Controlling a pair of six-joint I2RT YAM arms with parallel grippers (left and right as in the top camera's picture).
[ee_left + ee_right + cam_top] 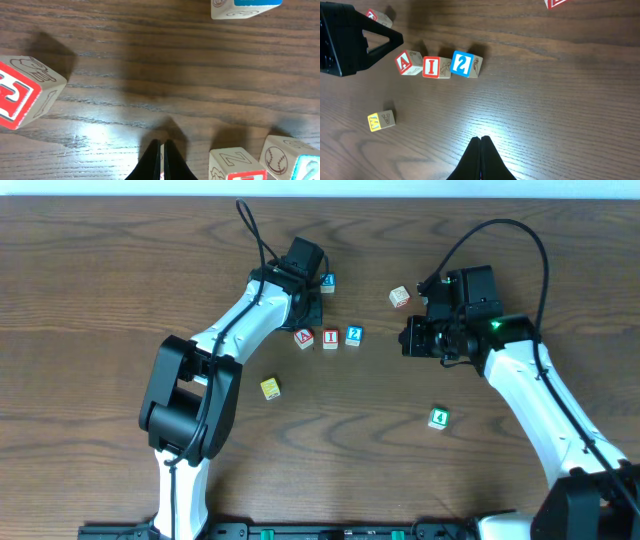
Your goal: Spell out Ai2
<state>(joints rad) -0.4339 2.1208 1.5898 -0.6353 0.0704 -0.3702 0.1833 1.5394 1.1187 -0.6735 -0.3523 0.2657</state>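
Three letter blocks stand in a row on the table: red A (303,338), red I (330,338) and blue 2 (353,335). The right wrist view also shows A (406,62), I (432,67) and 2 (462,63) side by side, the A slightly turned. My left gripper (312,316) is shut and empty, its tips just above the A block. In the left wrist view the jaws (162,150) show only a sliver of gap. My right gripper (408,337) is shut and empty to the right of the 2, over bare wood (480,138).
Loose blocks lie around: a blue one (327,282) beside the left gripper, a red-and-white one (399,297), a yellow one (270,387) and a green one (438,418). The left wrist view shows a red-faced block (20,92) at its left.
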